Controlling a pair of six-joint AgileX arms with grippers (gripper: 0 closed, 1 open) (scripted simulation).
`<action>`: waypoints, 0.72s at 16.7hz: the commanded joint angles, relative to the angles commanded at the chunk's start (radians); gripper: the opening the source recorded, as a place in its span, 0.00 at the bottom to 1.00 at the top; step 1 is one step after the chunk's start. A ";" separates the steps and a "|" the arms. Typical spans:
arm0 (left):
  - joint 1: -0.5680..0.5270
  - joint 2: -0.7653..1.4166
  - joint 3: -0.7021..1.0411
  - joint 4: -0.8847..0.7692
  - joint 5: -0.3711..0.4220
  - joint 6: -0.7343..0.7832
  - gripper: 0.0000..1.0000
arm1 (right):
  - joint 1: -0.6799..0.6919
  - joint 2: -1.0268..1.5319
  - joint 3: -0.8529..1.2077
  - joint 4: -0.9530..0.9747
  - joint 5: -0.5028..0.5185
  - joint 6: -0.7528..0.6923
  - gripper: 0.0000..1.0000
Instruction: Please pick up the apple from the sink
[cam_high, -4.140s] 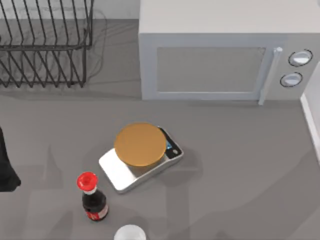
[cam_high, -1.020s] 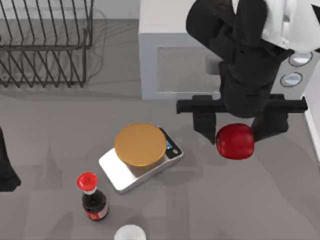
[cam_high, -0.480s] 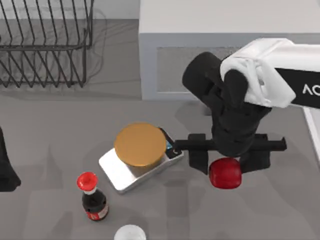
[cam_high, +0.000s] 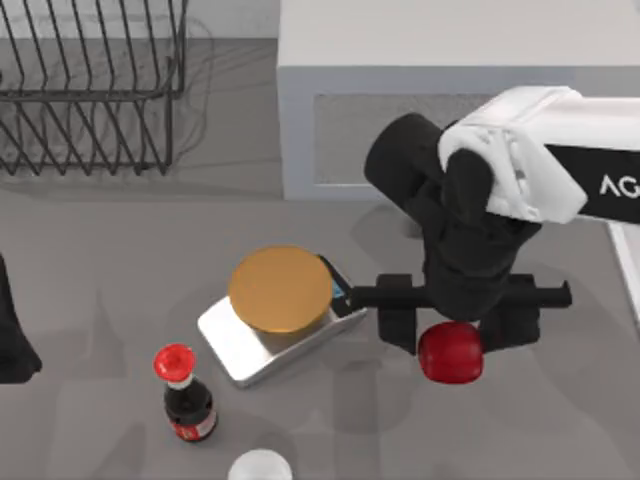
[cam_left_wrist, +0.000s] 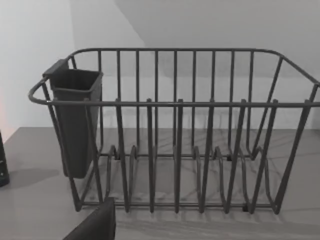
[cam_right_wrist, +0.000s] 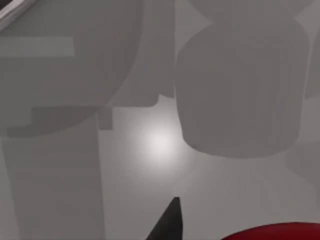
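Currently, the microwave (cam_high: 440, 110) stands at the back of the grey table (cam_high: 100, 260), with the wire dish rack (cam_high: 90, 90) at the back left. My right arm reaches in from the right, in front of the microwave. My right gripper (cam_high: 452, 322) is clamped on the apple (cam_high: 450, 352), one dark finger on each side. I see the apple just to the right of the scale (cam_high: 285, 320) with its orange plate. The red-capped bottle (cam_high: 186, 398) stands near the front left. My left arm is parked at the left edge, facing the dish rack.
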 joint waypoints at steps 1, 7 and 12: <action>0.000 0.000 0.000 0.000 0.000 0.000 1.00 | 0.000 0.000 0.000 0.000 0.000 0.000 0.30; 0.000 0.000 0.000 0.000 0.000 0.000 1.00 | 0.000 0.000 0.000 0.000 0.000 0.000 0.75; 0.000 0.000 0.000 0.000 0.000 0.000 1.00 | 0.000 0.000 0.000 0.000 0.000 0.000 1.00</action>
